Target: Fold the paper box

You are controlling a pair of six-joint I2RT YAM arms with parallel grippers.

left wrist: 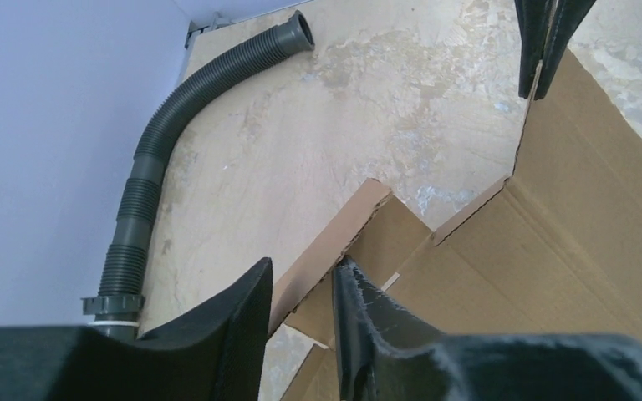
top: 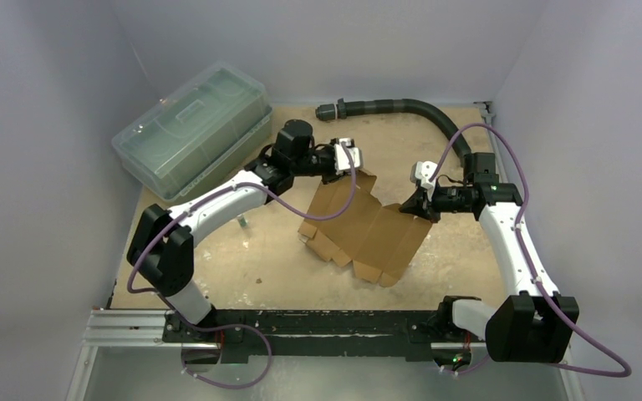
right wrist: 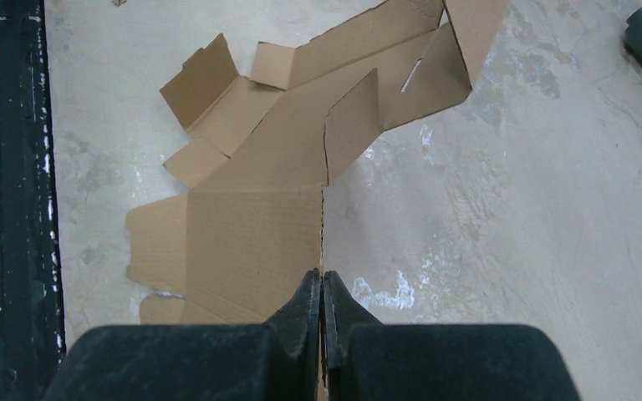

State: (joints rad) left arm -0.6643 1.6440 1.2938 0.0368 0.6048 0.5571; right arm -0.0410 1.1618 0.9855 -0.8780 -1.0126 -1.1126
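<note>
Where the bench (top: 267, 267) lies right of the plastic bin (top: 192, 129), the paper box (top: 366, 225) sits spread out.
On its side nearest the bin, the left gripper (left wrist: 301, 271) is slightly open around a raised flap. On the side farthest from the bin, the right gripper (right wrist: 323, 280) pinches an edge tight.

L arm (top: 217, 205) stretched fwd, L gripper (left wrist: 301, 276) jaws part open — R arm (top: 506, 238) bent inward, R gripper (right wrist: 323, 280) clamped tight on box (right wrist: 251, 242) edge.
</note>
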